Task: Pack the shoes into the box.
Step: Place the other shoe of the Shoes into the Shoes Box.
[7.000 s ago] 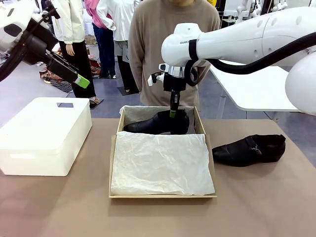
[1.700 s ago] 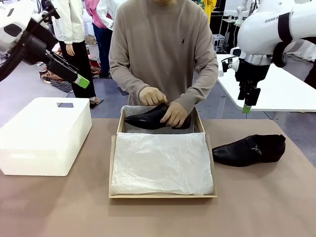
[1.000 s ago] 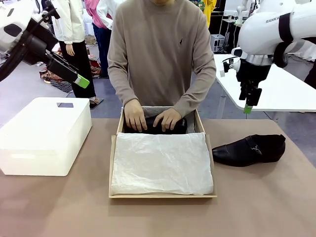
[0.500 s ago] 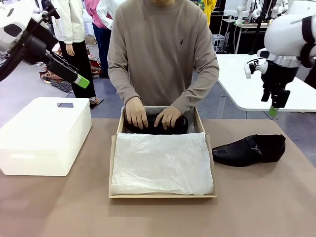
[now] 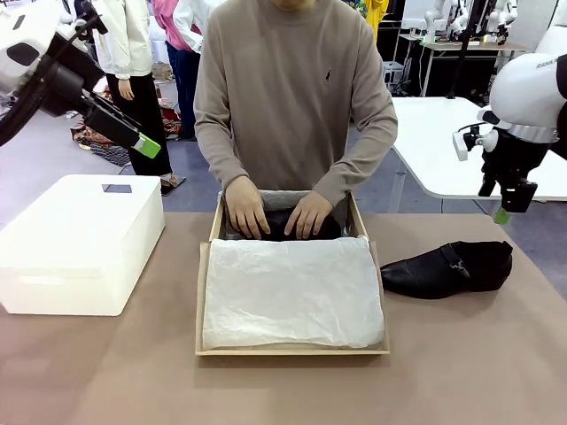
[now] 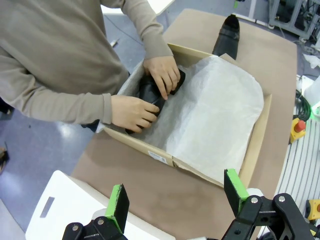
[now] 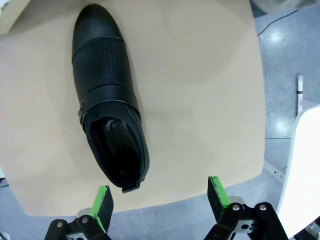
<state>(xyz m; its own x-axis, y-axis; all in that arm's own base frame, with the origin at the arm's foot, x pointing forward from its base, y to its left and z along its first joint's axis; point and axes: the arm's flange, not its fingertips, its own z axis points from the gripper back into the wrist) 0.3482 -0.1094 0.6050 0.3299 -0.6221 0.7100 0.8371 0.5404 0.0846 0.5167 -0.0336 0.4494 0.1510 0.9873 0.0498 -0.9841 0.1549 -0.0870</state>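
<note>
Brown tabletop (image 5: 461, 354) is seen with a tan shoebox (image 5: 203, 292) at its middle; one black shoe (image 5: 282, 223) is pressed into its far end by a person's hands (image 5: 245, 209); the other shoe (image 5: 447, 268) is laid just right of it; the right gripper (image 7: 159, 187) is held spread and empty above that shoe; the left gripper (image 6: 176, 187) is raised, likewise spread and empty.

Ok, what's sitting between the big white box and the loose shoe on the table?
The open cardboard box, lined with white paper, where a person's hands hold the other shoe at its far end. The front view shows it.
</note>
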